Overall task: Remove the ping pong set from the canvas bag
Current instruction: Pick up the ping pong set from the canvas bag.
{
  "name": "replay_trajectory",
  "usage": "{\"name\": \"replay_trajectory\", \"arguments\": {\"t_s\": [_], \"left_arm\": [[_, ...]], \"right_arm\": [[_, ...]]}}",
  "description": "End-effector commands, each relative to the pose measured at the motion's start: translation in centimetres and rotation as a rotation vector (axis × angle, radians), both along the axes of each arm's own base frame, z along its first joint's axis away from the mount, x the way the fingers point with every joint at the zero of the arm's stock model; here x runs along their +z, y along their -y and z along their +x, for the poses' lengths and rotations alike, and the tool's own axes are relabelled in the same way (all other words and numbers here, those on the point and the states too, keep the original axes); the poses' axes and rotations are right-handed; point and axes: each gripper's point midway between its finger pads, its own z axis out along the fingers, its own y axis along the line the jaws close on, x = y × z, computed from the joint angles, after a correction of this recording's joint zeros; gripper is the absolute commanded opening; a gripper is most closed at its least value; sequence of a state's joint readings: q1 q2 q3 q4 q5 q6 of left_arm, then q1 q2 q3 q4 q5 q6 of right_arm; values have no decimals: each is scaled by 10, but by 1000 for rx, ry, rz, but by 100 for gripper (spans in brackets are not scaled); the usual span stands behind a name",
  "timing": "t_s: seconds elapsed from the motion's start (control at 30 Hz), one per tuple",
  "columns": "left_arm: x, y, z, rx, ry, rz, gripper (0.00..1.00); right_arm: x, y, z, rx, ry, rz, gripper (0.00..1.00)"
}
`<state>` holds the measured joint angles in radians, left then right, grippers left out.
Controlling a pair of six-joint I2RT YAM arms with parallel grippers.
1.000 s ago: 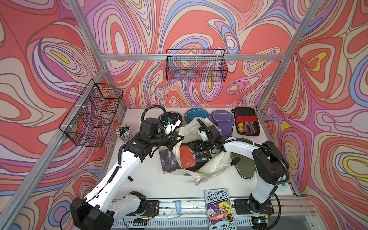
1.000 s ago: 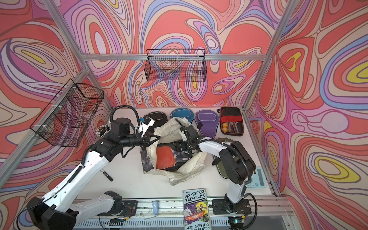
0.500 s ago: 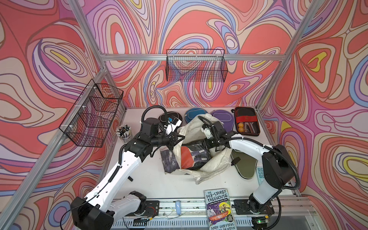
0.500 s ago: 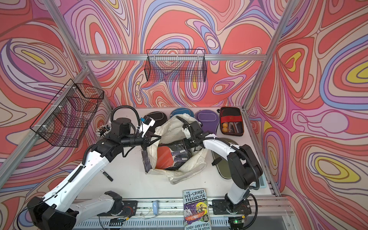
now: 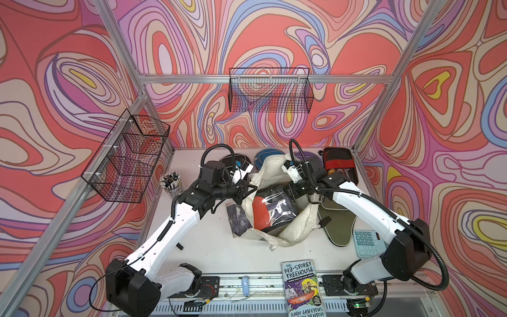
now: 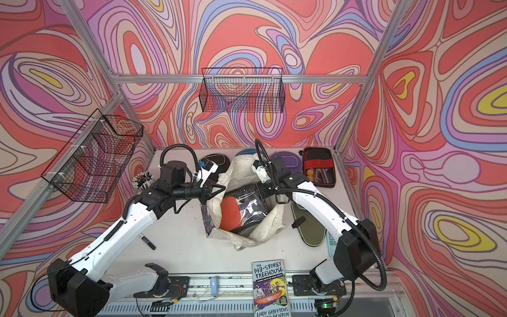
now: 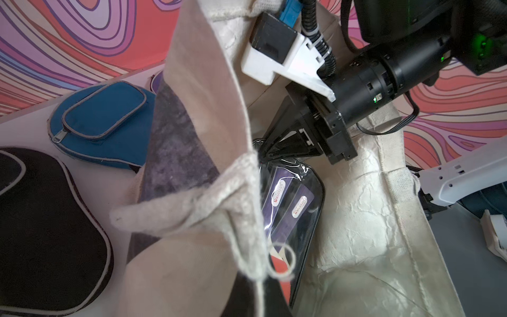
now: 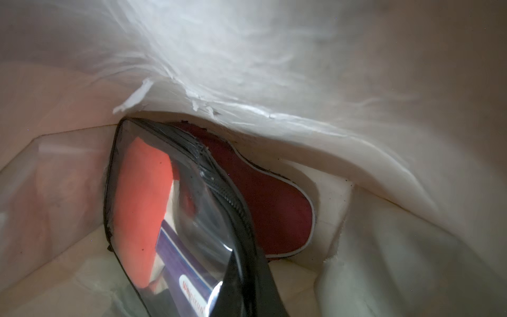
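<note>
Left claw (image 5: 247, 189): clamped on bag (image 5: 297, 230) rim, likely to hold the mouth open.
Right claw (image 7: 270, 149): clamped on case (image 5: 277, 210) edge, ready to lift.
Maroon cover (image 8: 274, 208): inside, under case.

The right gripper (image 7: 270, 148) has closed on the black-edged case (image 5: 274, 208) inside the canvas bag (image 5: 299, 227).

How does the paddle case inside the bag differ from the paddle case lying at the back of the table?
The case in the bag leans tilted inside the bag; the case on the table lies flat on the table. The right arm's fingers pinch a corner of the case in the bag; nothing touches the case on the table. Orange balls show only in the case on the table. Both are black-edged rectangles with red inside.
</note>
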<state>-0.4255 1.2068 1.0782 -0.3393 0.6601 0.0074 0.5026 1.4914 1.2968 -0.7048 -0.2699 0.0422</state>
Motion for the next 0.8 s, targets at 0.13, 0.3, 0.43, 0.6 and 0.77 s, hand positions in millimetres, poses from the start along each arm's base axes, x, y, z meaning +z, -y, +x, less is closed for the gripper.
{"name": "replay_trajectory", "arguments": {"t_s": [0.13, 0.3, 0.43, 0.6, 0.77], "left_arm": [[-13, -10, 12, 53, -4, 92, 0], [-19, -13, 16, 75, -15, 125, 0], [-19, -15, 18, 85, -23, 143, 0], [-11, -14, 16, 78, -17, 131, 0], [15, -10, 6, 47, 9, 72, 0]], "right_arm": [[112, -8, 15, 36, 273, 124, 0], [156, -9, 18, 46, 349, 147, 0], [162, -11, 18, 54, 353, 152, 0], [138, -13, 20, 48, 292, 144, 0], [119, -12, 18, 4, 245, 175, 0]]}}
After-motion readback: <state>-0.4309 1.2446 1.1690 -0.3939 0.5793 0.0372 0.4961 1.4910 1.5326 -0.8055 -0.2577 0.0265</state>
